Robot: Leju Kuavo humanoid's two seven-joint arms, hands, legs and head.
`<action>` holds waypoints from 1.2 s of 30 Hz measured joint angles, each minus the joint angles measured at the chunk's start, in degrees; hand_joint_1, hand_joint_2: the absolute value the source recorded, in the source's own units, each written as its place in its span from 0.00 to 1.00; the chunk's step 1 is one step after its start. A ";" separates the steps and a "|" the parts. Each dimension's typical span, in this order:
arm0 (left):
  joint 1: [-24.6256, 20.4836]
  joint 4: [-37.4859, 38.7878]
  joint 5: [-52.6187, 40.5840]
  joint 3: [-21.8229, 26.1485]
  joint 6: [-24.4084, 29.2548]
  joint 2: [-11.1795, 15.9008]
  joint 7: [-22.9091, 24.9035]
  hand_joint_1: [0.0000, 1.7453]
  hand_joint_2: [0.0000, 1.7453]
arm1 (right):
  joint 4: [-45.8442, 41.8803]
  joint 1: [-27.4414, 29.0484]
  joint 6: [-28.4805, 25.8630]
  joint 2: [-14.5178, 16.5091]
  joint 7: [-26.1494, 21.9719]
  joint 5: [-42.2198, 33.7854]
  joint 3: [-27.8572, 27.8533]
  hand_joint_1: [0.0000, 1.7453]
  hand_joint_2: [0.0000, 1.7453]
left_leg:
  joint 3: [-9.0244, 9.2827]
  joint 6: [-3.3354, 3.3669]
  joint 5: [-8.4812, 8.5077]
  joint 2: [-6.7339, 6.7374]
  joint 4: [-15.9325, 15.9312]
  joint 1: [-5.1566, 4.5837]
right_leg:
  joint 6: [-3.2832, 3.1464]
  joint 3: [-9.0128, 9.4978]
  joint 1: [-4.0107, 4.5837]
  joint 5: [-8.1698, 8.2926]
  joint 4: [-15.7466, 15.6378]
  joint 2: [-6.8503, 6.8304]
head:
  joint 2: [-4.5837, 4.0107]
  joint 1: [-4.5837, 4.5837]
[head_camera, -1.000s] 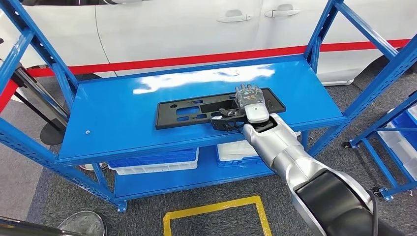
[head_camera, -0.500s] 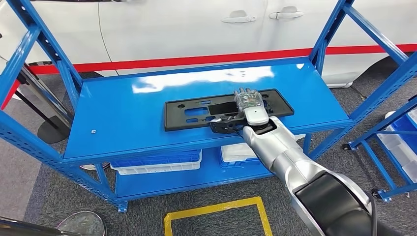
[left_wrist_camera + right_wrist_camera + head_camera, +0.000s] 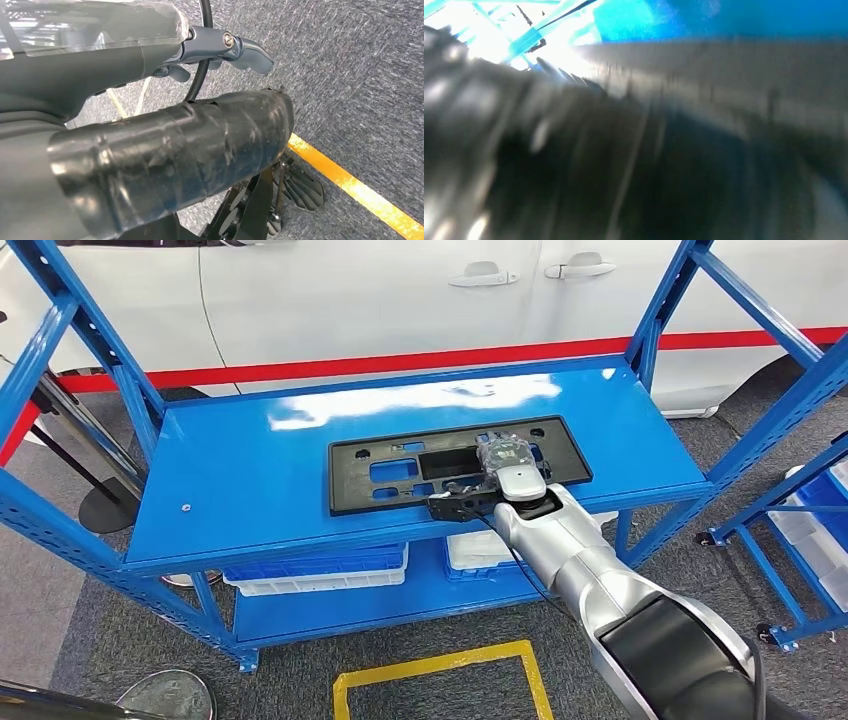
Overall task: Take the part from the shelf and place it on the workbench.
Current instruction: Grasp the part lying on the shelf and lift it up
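No readable writing or brand mark shows on anything here. The black plastic panel (image 3: 455, 463), a flat part with cut-out openings, lies on the top deck of the blue shelf (image 3: 250, 475), toward the deck's right half, with a white car (image 3: 380, 290) beyond the shelf. The right hand (image 3: 505, 462) rests on the panel's near right portion, fingers open over it, though whether they actually clasp it cannot be told; the left hand (image 3: 150, 60) hangs over grey carpet near a yellow floor line (image 3: 360, 192), and how its fingers lie cannot be told.
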 joint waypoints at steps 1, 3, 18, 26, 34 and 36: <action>0.00 0.00 -0.02 0.00 0.01 0.00 0.01 0.00 0.00 | 0.06 0.04 0.00 -0.02 0.00 -0.03 0.00 0.00 0.00 | 0.00 -0.01 0.00 0.00 0.00 0.01 | 0.00 -0.01 0.01 0.00 0.02 0.00 | 0.00 0.00; 0.00 0.00 -0.08 0.00 0.03 0.00 0.02 0.00 0.00 | 0.11 0.09 0.00 -0.06 0.00 -0.06 0.00 0.00 0.00 | 0.00 -0.02 0.01 0.01 0.00 0.03 | 0.00 -0.04 0.03 0.00 0.05 0.02 | -0.01 0.00; 0.00 0.00 -0.29 0.05 0.08 0.11 0.69 0.00 0.00 | -0.07 -1.46 -0.26 -0.09 -0.72 -1.45 0.00 0.00 1.00 | 0.01 -0.02 0.02 0.02 0.00 0.10 | -0.01 -0.04 0.24 0.00 0.10 0.03 | 0.00 0.00; 0.01 0.00 -0.70 0.09 0.18 0.31 0.70 0.00 0.00 | -0.06 -1.29 -0.19 -0.20 -0.73 -1.45 0.00 0.00 0.00 | 0.01 -0.02 0.02 0.03 0.00 0.10 | -0.01 -0.04 0.25 0.00 0.10 0.03 | 0.00 0.00; 0.01 0.00 -0.85 0.36 0.52 0.72 1.02 0.00 0.00 | -0.07 -1.77 1.13 -0.27 -1.60 -2.39 0.00 0.00 0.00 | 0.01 -0.02 0.02 0.03 0.00 0.10 | -0.01 -0.04 0.26 0.00 0.10 0.03 | 0.00 0.00; 0.01 0.00 -0.83 0.57 0.52 0.79 1.18 0.00 0.00 | -0.07 -2.04 1.16 -0.30 -1.61 -2.42 0.00 0.00 0.00 | 0.01 -0.02 0.02 0.03 0.00 0.10 | -0.01 -0.04 0.27 0.00 0.10 0.03 | 0.00 0.00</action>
